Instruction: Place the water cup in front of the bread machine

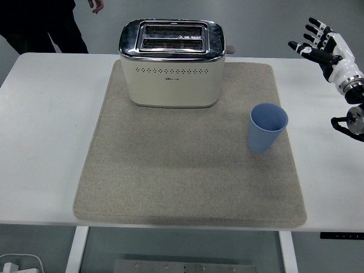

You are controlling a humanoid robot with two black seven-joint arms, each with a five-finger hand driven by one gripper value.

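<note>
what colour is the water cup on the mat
Light blue; the water cup shows clearly in the head view, upright on the beige mat.

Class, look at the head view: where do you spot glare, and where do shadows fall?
Head view: glare on the cream toaster's chrome top; a soft shadow on the beige mat in front of it; the blue plastic cup is sharp, evenly lit.

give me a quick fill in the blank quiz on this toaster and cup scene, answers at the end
1. The water cup is coloured ____.
2. The cup stands upright on the beige ____, to the right of the bread machine.
3. The top of the bread machine has ____ slots.
4. The right hand, fingers spread, holds ____.

Missing words: blue; mat; two; nothing
</note>
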